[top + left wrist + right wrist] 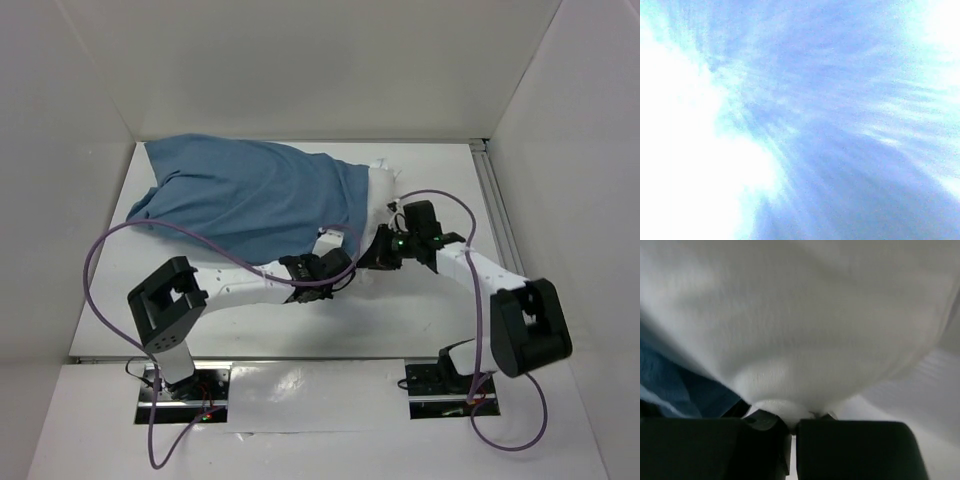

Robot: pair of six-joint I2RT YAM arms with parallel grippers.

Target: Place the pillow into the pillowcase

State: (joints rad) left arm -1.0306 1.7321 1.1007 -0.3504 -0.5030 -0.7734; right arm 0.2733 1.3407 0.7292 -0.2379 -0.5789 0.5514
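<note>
You have a plain medium-blue pillowcase [250,200], no print on it, only darker shading in its wrinkles; in your left wrist view it washes out to pale blue and white glare. The pillow [381,186] is white, off-white with a fine woven grain close up. Your right gripper [792,437] is black. The arms [245,290] are white with black joints, the cables [100,250] purple, the table [300,335] white, and a small green light [399,241] glows.

From ten to twelve o'clock the table [450,185] is blocked by the pillowcase [250,200] and pillow [381,186]; two o'clock is left bare.
</note>
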